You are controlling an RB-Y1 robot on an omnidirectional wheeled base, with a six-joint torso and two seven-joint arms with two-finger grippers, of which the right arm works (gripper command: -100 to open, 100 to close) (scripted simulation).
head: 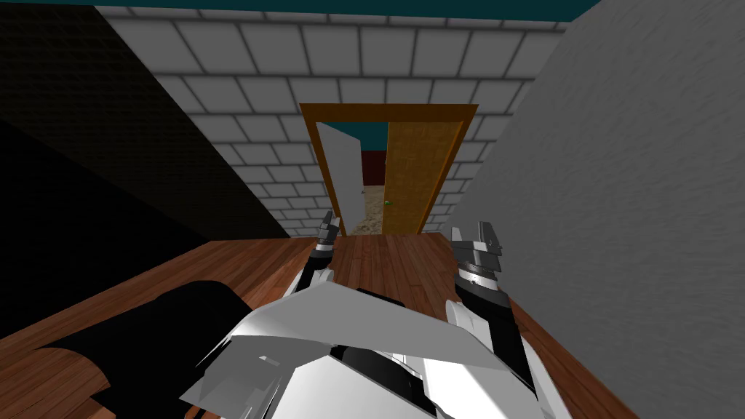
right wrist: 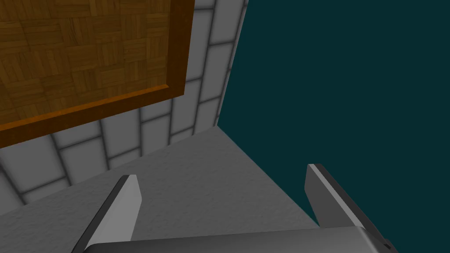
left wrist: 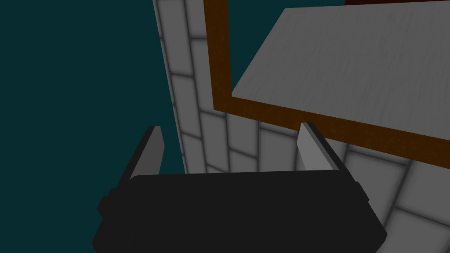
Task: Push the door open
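Note:
At the far end of the corridor a brown door frame (head: pixel 389 110) holds two leaves. The grey left leaf (head: pixel 340 174) stands swung partly away, and the wooden right leaf (head: pixel 416 174), with a small green handle (head: pixel 388 202), stands shut. Between them a gap (head: pixel 371 196) shows a sandy floor and a dark red wall. My left gripper (head: pixel 329 222) is open, well short of the door, and its wrist view shows the grey leaf (left wrist: pixel 351 66) beyond its fingers (left wrist: pixel 151 149). My right gripper (head: pixel 476 234) is open too, with the wooden leaf (right wrist: pixel 79 48) far ahead of it.
A grey block wall (head: pixel 240 94) surrounds the frame. A dark wall (head: pixel 94 145) runs along the left and a plain grey wall (head: pixel 626 218) close along the right. The wood floor (head: pixel 393 262) stretches to the door. A black rounded object (head: pixel 167 327) lies at the lower left.

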